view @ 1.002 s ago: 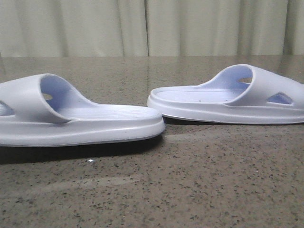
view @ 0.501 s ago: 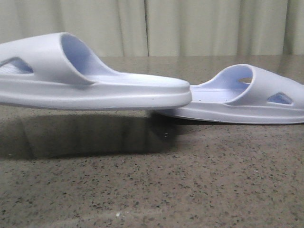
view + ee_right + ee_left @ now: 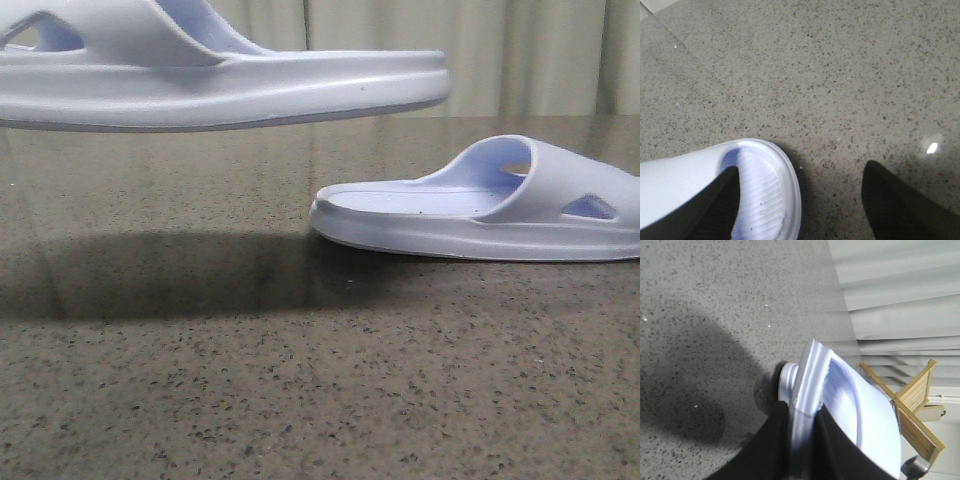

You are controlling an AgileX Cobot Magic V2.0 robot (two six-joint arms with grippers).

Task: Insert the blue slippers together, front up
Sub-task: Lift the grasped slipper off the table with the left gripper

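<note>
One pale blue slipper (image 3: 220, 85) hangs in the air at the upper left of the front view, sole down and roughly level, casting a shadow on the table. My left gripper (image 3: 802, 412) is shut on its sole edge; the slipper (image 3: 860, 410) runs away from the black fingers (image 3: 777, 440). The other slipper (image 3: 480, 215) lies flat on the table at the right, strap to the right. My right gripper (image 3: 801, 165) is open above one rounded end of that slipper (image 3: 765, 185); one finger (image 3: 715, 205) is over its ribbed footbed, the other over bare table.
The speckled brown stone table top (image 3: 320, 400) spreads under everything. A pale curtain (image 3: 500, 50) hangs behind it. A wooden chair (image 3: 915, 405) stands beyond the table in the left wrist view.
The left slipper has risen from the table to well above it and shifted right, its tip now above the right slipper's near end. The right slipper has not moved.
</note>
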